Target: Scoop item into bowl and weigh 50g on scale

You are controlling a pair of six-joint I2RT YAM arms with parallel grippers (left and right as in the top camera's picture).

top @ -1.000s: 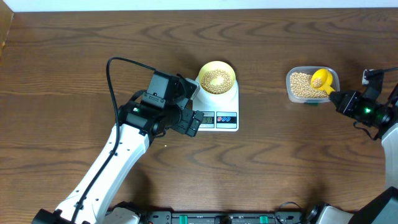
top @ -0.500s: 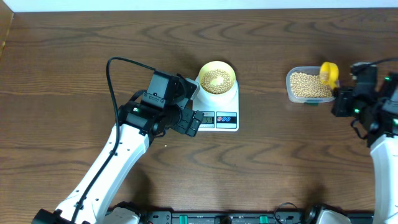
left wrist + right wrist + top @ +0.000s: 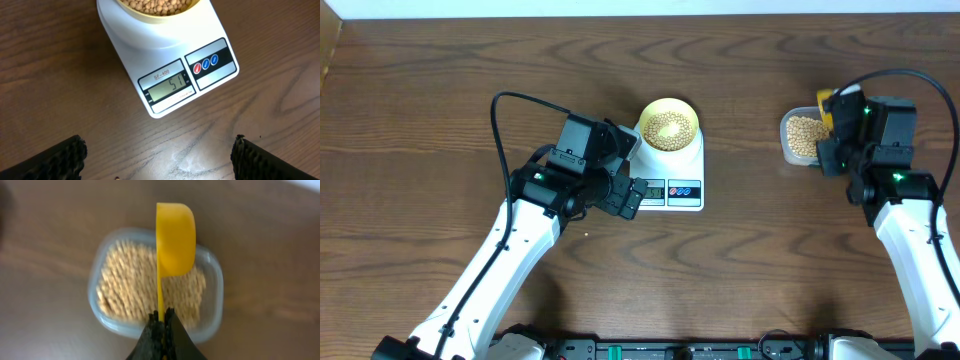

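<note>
The pale-yellow bowl (image 3: 668,124) stands on the white scale (image 3: 670,170) and holds tan beans (image 3: 668,126). In the left wrist view the scale (image 3: 165,60) reads 51 on its LCD (image 3: 168,85). My left gripper (image 3: 159,157) is open and empty over the wood just in front of the scale. My right gripper (image 3: 162,322) is shut on the handle of the yellow scoop (image 3: 175,237), turned on its side above the clear tub (image 3: 212,310) of beans (image 3: 125,285). In the overhead view the right gripper (image 3: 840,135) covers part of the tub (image 3: 798,135).
The table's far edge meets a white wall along the top of the overhead view. A black cable (image 3: 510,110) loops above my left arm. The dark wood table (image 3: 760,260) spreads around the scale and tub.
My right arm has swung left and up over the tub, turning the scoop from upright onto its side above the beans. The left arm and scale have not moved.
</note>
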